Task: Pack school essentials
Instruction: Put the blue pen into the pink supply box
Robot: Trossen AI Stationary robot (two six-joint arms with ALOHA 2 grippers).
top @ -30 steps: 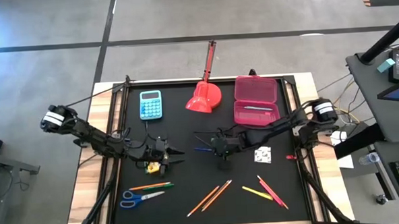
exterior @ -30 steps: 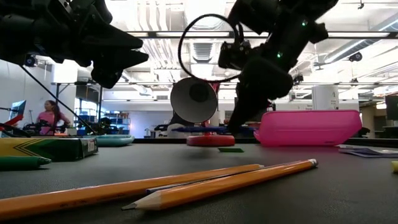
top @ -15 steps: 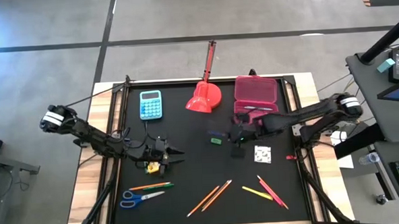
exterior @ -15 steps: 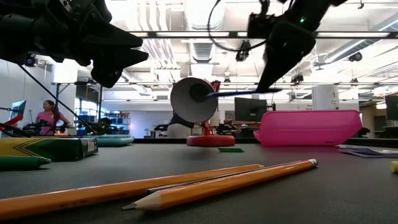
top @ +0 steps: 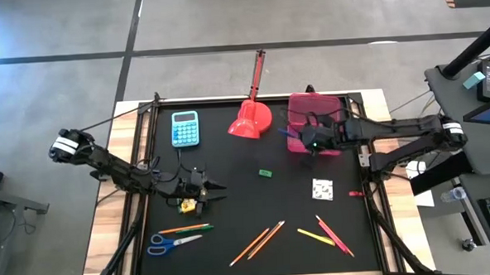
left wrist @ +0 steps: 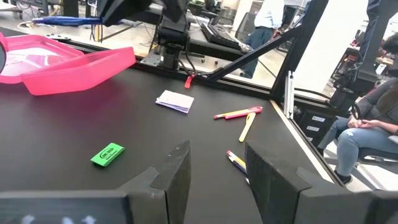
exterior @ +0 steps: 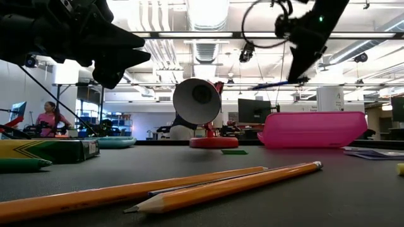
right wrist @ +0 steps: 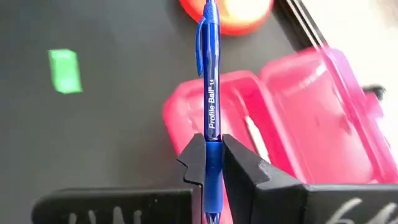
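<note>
Blue pen (right wrist: pixel 209 99): clamped in right gripper (right wrist: pixel 210 163) jaws, over pink case (right wrist: pixel 292 118).
L gripper (left wrist: pixel 214 171): jaws apart, green piece (left wrist: pixel 107 154) ahead.

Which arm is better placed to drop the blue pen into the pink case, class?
The right. Its gripper is shut on the blue pen above the open pink case. The left gripper hangs open across the table by the crayon box.

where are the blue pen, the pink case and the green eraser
blue pen (right wrist: pixel 210 93), right wrist view, mid barrel
pink case (top: pixel 313 111), high view, open lid
green eraser (left wrist: pixel 107 154), left wrist view, top face
</note>
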